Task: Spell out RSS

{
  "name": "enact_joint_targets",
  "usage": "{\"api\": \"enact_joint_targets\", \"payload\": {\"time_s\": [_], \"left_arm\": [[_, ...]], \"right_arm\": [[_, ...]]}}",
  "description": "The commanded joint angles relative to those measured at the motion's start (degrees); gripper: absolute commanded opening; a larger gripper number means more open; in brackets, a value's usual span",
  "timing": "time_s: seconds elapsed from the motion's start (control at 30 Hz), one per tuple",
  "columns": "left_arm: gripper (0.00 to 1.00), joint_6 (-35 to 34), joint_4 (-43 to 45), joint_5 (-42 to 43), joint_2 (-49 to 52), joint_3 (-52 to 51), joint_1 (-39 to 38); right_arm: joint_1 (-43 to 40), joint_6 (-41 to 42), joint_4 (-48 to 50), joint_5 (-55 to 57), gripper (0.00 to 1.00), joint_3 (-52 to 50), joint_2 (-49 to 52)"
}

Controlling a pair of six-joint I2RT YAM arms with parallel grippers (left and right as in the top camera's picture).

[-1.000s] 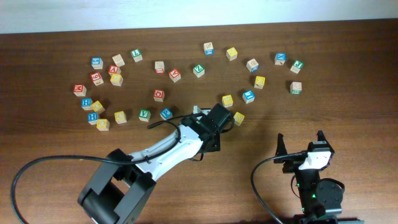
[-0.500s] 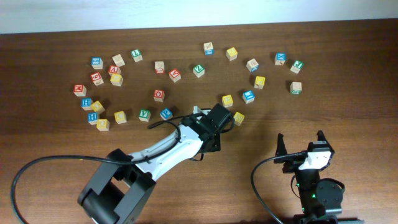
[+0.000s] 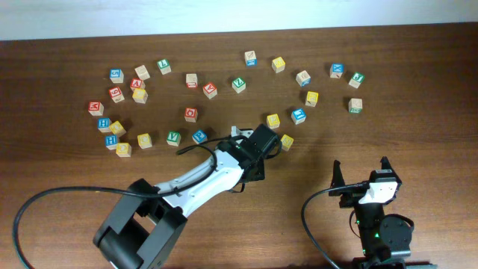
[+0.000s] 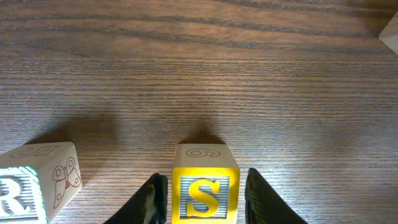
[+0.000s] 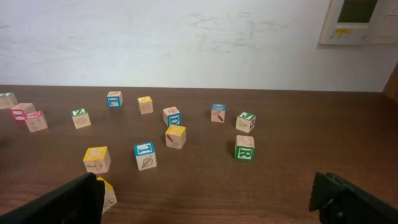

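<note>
While our left hand [image 4: 202,194] is loosening, fingers [image 4: 152,199] now slightly parted beside the S cube [image 4: 205,171] standing between them near the R cube [image 4: 28,186], we are judging this S placed.

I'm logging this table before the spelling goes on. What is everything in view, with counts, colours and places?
S cube: one, yellow, between the left tool's fingers, narrow gaps either side.
R cube: one, green-bordered, beside the S cube, apart from it.
Other letter cubes: close to thirty; red, blue, green, yellow, plain wood; scattered over the table's far half.
Table: one, dark brown wood.
Wall: white, behind the table.
Wall panel: one, pale, top right of the wall.
Cables: two, black, near edge.
Left arm: white and black, reaching to mid-table.
Left tool: black, open around the S cube.
Right tool: black, open, empty, near edge.
</note>
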Motion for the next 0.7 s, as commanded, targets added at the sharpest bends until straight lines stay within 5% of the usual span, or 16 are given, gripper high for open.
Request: {"api": "enact_joint_targets", "payload": {"time_s": [0.0, 0.17, 0.27, 0.3, 0.33, 0.57, 0.67], "left_arm": [[0.4, -0.55, 0.28, -1.27, 0.28, 0.2, 0.26], [0.49, 2.51, -4.81, -1.51, -5.57, 5.97, 4.63], [0.82, 7.21, -8.28, -1.51, -17.73, 7.87, 12.17], [0.82, 7.19, -10.16, -1.53, -21.14, 7.87, 15.02], [0.96, 7.21, -13.11, -1.53, -24.22, 7.87, 18.47], [0.99, 7.17, -30.84, -2.69, -27.8, 7.74, 42.03], [0.99, 7.17, -31.74, -0.85, -27.78, 7.74, 43.23]], "right_arm": [[-0.39, 0.22, -0.42, 0.24, 0.98, -0.31, -0.37], [-0.39, 0.22, -0.42, 0.24, 0.98, -0.31, -0.37], [-0.39, 0.24, -0.42, 0.24, 0.98, -0.31, -0.37], [-0.39, 0.24, -0.42, 0.24, 0.98, -0.31, -0.37], [-0.39, 0.24, -0.42, 0.24, 0.98, -0.31, -0.37], [-0.39, 0.22, -0.42, 0.24, 0.98, -0.31, -0.37], [-0.39, 0.24, -0.42, 0.24, 0.98, -0.31, -0.37]]}}
